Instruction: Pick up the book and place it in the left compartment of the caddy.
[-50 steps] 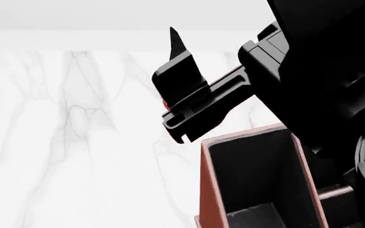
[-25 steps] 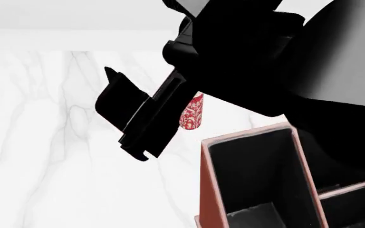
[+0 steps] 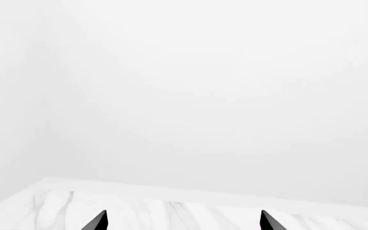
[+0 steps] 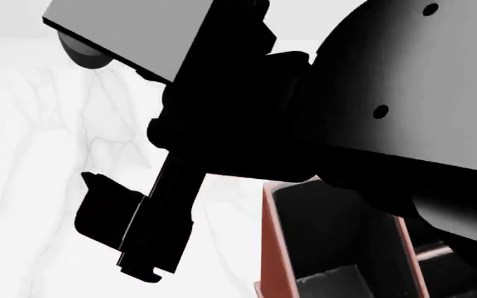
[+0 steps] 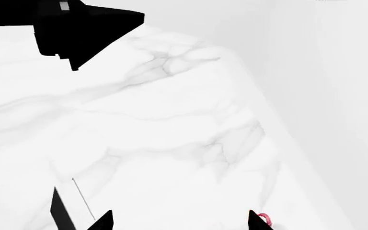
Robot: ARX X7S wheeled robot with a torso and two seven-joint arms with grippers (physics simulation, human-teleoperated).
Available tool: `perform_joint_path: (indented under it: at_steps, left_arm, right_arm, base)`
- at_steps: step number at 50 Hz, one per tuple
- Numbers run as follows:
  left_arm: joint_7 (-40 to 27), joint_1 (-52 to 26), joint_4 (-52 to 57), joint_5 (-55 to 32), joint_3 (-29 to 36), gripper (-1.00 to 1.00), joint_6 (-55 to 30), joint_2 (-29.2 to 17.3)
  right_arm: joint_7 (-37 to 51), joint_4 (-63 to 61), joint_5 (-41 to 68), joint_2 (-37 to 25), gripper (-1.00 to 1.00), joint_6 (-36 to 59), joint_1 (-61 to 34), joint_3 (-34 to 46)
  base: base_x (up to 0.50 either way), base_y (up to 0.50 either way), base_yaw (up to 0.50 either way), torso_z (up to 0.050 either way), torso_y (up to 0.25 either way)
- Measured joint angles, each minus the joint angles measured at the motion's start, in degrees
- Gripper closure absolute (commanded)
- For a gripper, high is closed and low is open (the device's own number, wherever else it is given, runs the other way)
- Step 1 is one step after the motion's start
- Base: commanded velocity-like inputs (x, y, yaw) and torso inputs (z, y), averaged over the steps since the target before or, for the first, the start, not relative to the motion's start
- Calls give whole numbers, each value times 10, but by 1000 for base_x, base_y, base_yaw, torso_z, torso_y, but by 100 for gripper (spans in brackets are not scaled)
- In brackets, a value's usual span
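Broadly, the white marble table [image 4: 31, 161] fills the scene and lies beneath both claws. In the head view, the right arm [image 4: 404, 93] is a large black mass covering the upper and right part of the picture.

The caddy [image 4: 273, 248] stands on the table, close beside the right claw [image 4: 121, 233] on the arm's own side. Its reddish-brown wall faces the claw. The left compartment [image 4: 338, 230] is the long, black-lined section directly behind that wall, and it is the part of the caddy nearest the claw. The arm overlaps its far end.

In the right wrist view, the two fingertips of the right claw [image 5: 178, 221] are set wide apart over bare marble, with nothing between them. The left claw [image 3: 182, 221] also shows two tips spread apart with nothing between them. It points toward the blank wall beyond the table edge.

A narrow black sliver [image 5: 57, 211] rises just outside one right fingertip. Whether this is the book cannot be told, so the book's position is undetermined. A small red rim [image 5: 266, 220] touches the picture edge just outside the other fingertip.
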State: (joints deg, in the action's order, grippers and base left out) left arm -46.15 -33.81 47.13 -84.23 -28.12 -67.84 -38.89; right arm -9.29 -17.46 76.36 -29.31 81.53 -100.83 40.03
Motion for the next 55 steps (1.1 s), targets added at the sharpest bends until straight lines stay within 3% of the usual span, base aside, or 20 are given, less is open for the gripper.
perform_joint_path:
  at_steps: [28,55]
  left_arm:
    - [9,5,-10,15,3,-100,11,-5]
    - [10,10,-10,19,8,-100,21,-10]
  right_arm:
    - [-89,-49,-28,10,-100,-57,53,72]
    - [-111,-42,-76,23,-100,-99,107,128]
  base:
    - [0,0,0,0,0]
    - [0,0,0,0,0]
